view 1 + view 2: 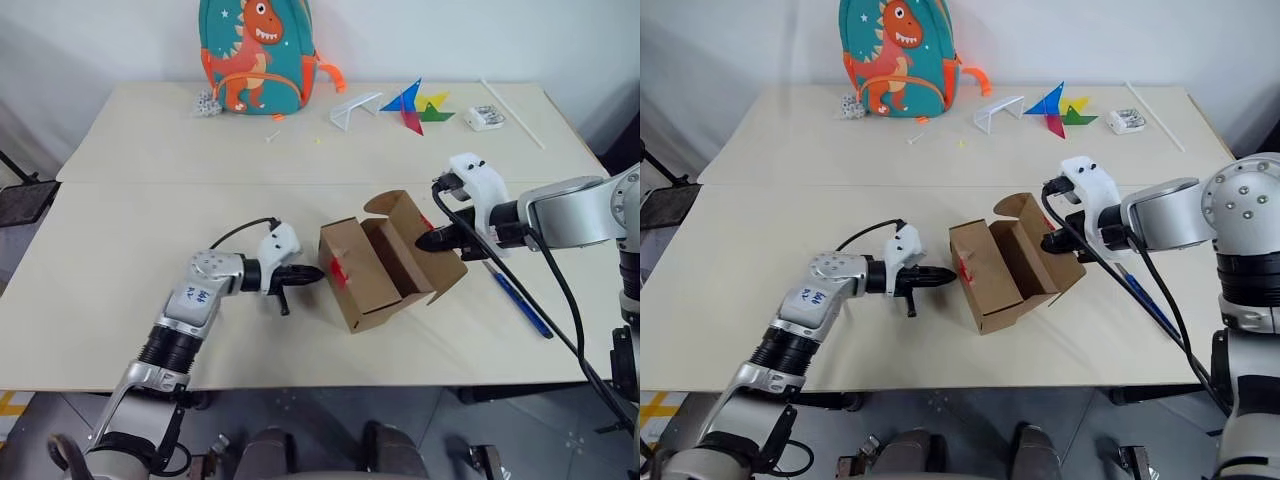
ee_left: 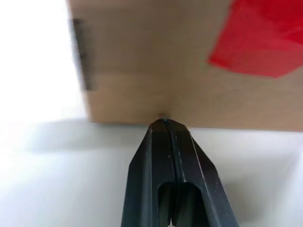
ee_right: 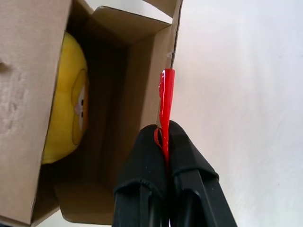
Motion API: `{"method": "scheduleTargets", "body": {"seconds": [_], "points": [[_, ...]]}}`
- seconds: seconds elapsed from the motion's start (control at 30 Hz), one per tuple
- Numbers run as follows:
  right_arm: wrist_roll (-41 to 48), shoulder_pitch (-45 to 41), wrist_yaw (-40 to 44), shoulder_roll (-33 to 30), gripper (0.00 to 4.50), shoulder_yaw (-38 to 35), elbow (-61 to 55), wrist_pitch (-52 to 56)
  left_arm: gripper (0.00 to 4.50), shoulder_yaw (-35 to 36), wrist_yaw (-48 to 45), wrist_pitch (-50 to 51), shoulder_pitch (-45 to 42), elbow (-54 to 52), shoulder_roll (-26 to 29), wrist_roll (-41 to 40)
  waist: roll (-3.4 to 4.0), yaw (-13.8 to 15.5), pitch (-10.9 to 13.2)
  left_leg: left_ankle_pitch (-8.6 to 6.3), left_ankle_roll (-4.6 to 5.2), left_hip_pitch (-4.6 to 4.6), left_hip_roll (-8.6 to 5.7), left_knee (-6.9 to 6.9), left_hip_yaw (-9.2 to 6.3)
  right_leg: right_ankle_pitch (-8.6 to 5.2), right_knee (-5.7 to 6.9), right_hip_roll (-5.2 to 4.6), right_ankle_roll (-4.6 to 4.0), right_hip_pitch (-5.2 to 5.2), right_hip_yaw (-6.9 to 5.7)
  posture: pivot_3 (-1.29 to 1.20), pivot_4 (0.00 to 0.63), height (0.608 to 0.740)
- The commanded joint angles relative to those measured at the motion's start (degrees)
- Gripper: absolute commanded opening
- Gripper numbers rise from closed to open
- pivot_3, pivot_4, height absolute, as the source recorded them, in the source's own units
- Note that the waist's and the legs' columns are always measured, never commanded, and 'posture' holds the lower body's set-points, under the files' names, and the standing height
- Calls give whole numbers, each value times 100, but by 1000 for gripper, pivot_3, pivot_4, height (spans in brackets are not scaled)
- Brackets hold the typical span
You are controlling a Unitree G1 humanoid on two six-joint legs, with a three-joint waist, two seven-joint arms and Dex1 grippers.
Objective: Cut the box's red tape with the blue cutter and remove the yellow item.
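The right end effector (image 3: pixel 163 137) is clamped on a flap of the open box (image 1: pixel 385 265) where red tape (image 3: pixel 164 99) sticks. The yellow toy (image 3: pixel 66 99) lies inside, just beyond it. The left end effector (image 2: pixel 165 125), fingers pressed together and empty, touches the box's taped side. The blue cutter (image 1: pixel 520 300) lies on the desk (image 1: pixel 120 250) beneath the right arm.

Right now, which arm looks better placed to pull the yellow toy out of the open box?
Probably the left gripper: it is shut on nothing beside the box, while the right gripper pinches the taped flap. The yellow toy lies inside.
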Motion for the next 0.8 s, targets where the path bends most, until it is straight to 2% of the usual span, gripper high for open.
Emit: {"method": "scheduleTargets", "body": {"seconds": [0.03, 0.2, 0.33, 0.63, 0.8], "points": [[-81, -144, 15, 30, 72, -136, -130, 28, 0, 511, -423, 444, -383, -598, 259, -716, 0, 0, 0, 0, 0, -5, 0, 3, -2, 0, 0, 0, 0, -2, -1, 0, 150, 740], [-198, -111, 27, 39, 72, -167, -159, 28, 0, 934, -925, 1763, -951, -1420, 804, -1817, 0, -3, 1, 0, -1, -10, 0, 1, -7, 0, -2, 0, 1, -3, -8, 0, 150, 740], [-305, -108, 52, 94, 72, -191, -154, 28, 0, 740, -750, 2032, -1076, -1772, 613, -2056, 1, 5, 1, 1, -2, -10, -1, 1, -9, 0, -2, 0, 1, -2, -9, 0, 150, 740], [-470, -91, 54, 161, 72, -259, -167, 28, 0, -30, -18, 2215, -766, -1874, 12, -1754, 0, -1, 1, 2, -4, -10, -1, 2, -9, 1, -1, 0, 1, -3, -9, 0, 150, 740], [-505, -65, 78, 72, 72, -272, -173, 28, 0, -294, 299, 2044, -598, -1726, -78, -1438, 0, 0, 1, 2, -4, -10, -1, 3, -9, 1, -1, 0, 1, -3, -9, 0, 150, 740]]}}
